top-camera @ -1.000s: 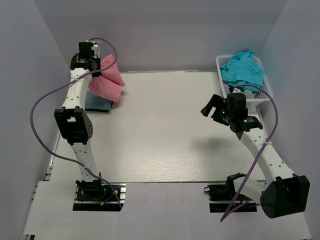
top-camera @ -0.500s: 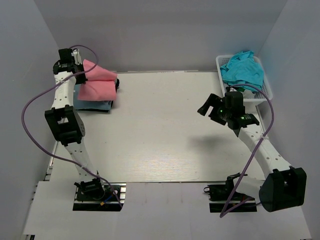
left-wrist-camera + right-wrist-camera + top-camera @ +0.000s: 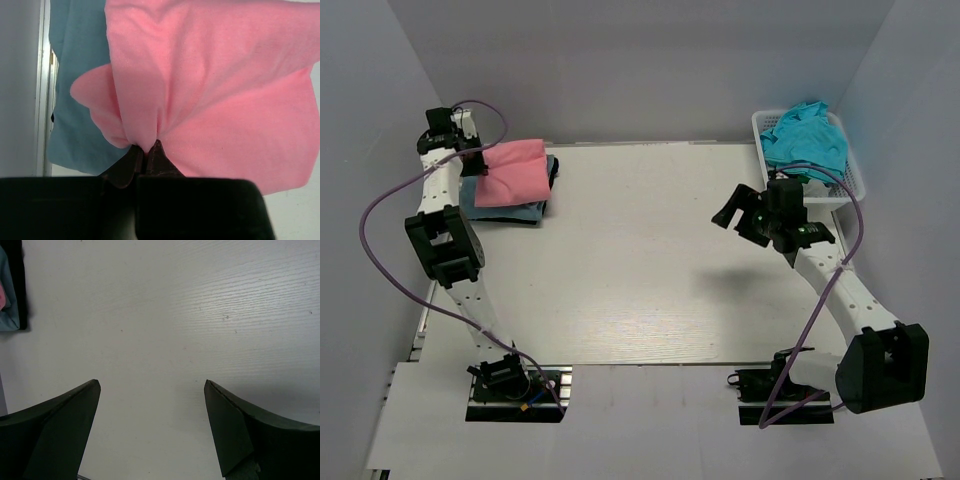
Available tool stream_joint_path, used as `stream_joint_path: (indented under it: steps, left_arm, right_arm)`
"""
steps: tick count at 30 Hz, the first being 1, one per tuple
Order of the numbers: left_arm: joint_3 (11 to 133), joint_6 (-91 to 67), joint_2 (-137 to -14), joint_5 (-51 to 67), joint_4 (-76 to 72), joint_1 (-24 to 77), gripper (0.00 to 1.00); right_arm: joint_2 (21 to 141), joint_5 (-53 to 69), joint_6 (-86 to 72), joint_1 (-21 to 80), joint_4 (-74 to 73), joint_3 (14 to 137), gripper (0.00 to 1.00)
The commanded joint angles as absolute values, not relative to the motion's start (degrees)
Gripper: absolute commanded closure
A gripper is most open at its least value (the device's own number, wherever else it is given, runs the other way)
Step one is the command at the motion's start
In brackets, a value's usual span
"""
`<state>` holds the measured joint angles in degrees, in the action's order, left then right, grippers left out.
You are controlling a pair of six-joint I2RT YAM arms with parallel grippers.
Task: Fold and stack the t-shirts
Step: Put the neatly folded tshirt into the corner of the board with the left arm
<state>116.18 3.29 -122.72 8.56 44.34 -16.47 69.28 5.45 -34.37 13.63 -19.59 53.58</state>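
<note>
Left gripper (image 3: 150,150) clenched on edge of folded salmon-pink tee (image 3: 515,172), laid atop grey-blue tee (image 3: 510,211) at tabletop (image 3: 640,270) far-left corner, likely squaring stack. Right gripper (image 3: 744,214) gaping, empty, beside basket (image 3: 853,180) holding teal tee (image 3: 807,140) at far-right corner, probably next pickup

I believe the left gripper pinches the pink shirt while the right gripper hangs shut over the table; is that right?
Not quite: the right gripper is open, as the right wrist view shows. The left gripper does pinch the pink shirt.
</note>
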Motion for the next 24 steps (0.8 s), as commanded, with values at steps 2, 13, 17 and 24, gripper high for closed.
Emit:
stream_joint_path:
  steps: [2, 13, 17, 24]
  left_arm:
    - [118.7, 5.9, -124.2, 11.9, 42.7, -18.5, 1.00]
    - [125.9, 11.9, -126.2, 18.5, 44.3, -21.3, 1.00]
    - [125.9, 13.8, -127.3, 21.1, 44.0, -21.3, 1.00]
    - [127.4, 15.7, -130.5, 19.7, 45.0, -21.9, 1.00]
  right_arm:
    - [69.5, 6.0, -34.4, 13.8, -19.1, 56.9, 0.10]
    - [70.2, 5.5, -33.7, 13.8, -20.7, 57.3, 0.10]
    - [71.5, 6.0, -33.4, 13.8, -21.7, 58.1, 0.10]
    - [71.9, 4.3, -32.2, 13.6, -24.3, 59.2, 0.10]
